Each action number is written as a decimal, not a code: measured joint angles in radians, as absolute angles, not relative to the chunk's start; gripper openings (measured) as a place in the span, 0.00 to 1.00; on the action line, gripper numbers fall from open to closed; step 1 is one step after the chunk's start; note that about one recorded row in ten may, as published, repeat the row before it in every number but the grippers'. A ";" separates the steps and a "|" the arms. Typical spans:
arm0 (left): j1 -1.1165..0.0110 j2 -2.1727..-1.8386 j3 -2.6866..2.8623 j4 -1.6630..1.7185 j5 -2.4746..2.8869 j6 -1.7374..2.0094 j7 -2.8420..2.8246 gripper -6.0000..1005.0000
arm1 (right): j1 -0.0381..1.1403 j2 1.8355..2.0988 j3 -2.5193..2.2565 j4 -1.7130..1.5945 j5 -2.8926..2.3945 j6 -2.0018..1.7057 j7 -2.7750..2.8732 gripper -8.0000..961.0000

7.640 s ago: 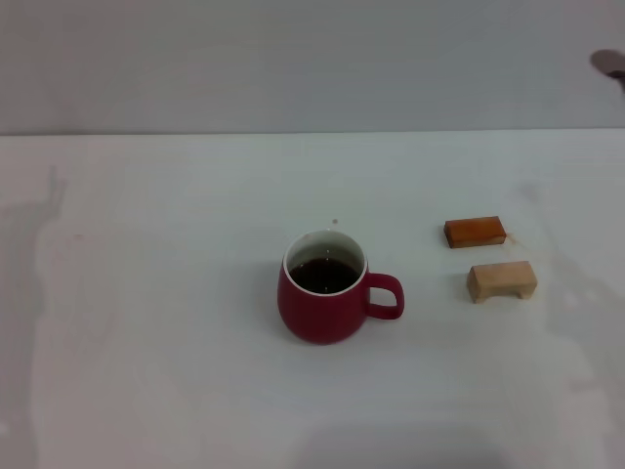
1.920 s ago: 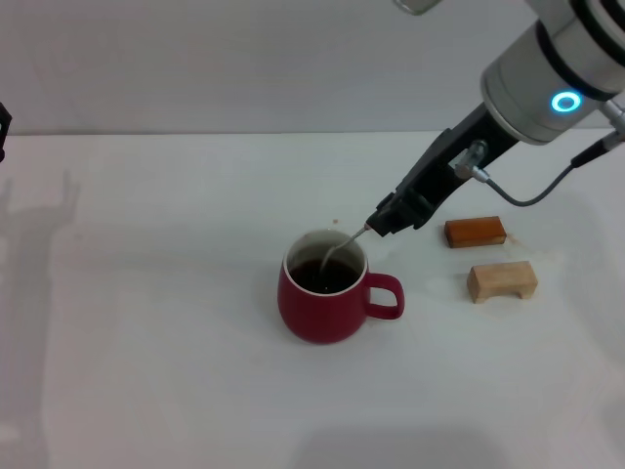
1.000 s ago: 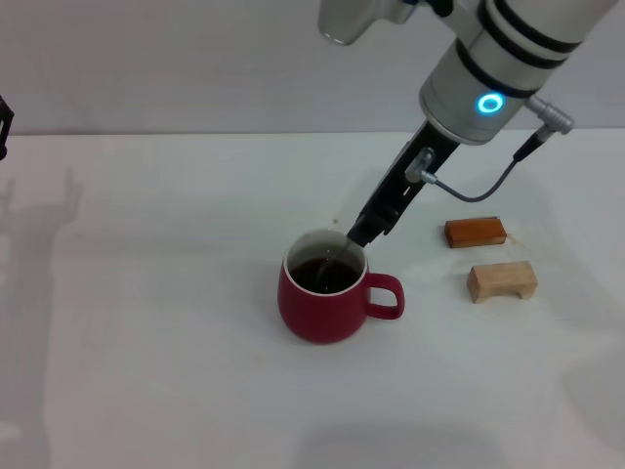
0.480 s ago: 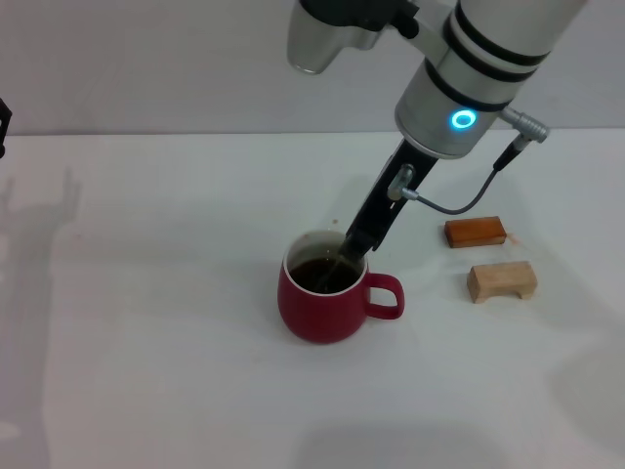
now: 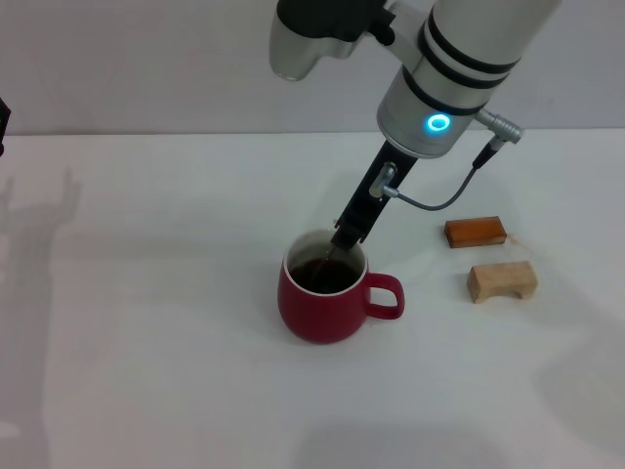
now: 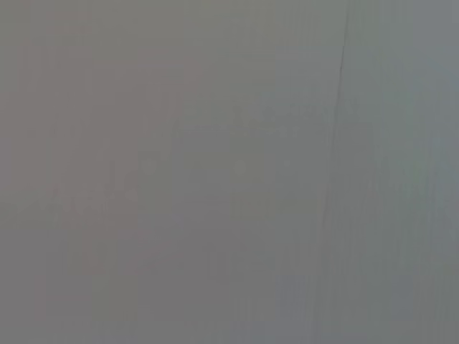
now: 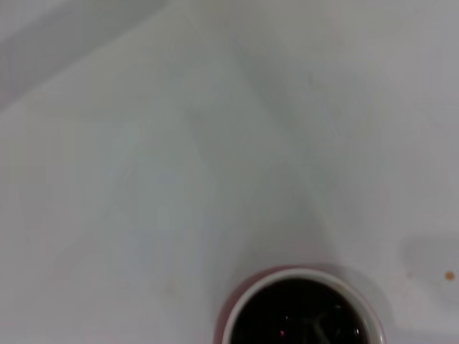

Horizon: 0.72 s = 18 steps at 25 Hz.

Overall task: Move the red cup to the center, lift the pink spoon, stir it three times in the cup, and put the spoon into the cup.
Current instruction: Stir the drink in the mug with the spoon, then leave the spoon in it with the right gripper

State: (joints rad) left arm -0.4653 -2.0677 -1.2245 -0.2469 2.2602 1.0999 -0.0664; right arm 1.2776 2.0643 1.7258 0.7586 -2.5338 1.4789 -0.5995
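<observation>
the right gripper point(image 5: 346, 237) is hanging right over the far rim of the red cup point(image 5: 325, 301), and it has been swinging steadily leftward across the last second or so, with the arm growing steeper above the cup. the pink spoon point(image 5: 327, 261) is showing only as a thin silver neck dipping from the gripper tip into the dark liquid; its handle is hidden, so the gripper seems to be pinching it, judging from how the neck is hanging from the tip. the cup is sitting mid-table, handle toward the orange block point(image 5: 476, 232) and the tan block point(image 5: 502, 280), and it hasn't budged. that sweep is reading to me as a stirring stroke in progress. the left gripper is out of view.
</observation>
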 joint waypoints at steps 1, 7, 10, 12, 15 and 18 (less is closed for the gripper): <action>-0.465 -2.068 -1.224 -0.247 2.260 1.100 -0.066 0.81 | 1.278 2.064 1.726 0.759 -2.534 1.479 -0.599 0.17; -0.463 -2.068 -1.223 -0.247 2.261 1.104 -0.076 0.81 | 1.278 2.065 1.724 0.761 -2.549 1.523 -0.597 0.17; -0.463 -2.069 -1.222 -0.247 2.261 1.104 -0.076 0.81 | 1.278 2.067 1.724 0.773 -2.545 1.564 -0.598 0.17; -0.463 -2.069 -1.222 -0.247 2.261 1.104 -0.076 0.81 | 1.278 2.068 1.724 0.776 -2.543 1.569 -0.598 0.17; -0.463 -2.071 -1.222 -0.249 2.261 1.104 -0.076 0.81 | 1.278 2.070 1.724 0.789 -2.514 1.580 -0.609 0.17; -0.462 -2.071 -1.222 -0.250 2.261 1.104 -0.076 0.81 | 1.278 2.070 1.724 0.793 -2.501 1.576 -0.615 0.17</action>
State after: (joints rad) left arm -0.4621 -2.0707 -1.2225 -0.2495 2.2611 1.1044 -0.0764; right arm 1.2780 2.0701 1.7245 0.7926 -2.5009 1.5765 -0.6148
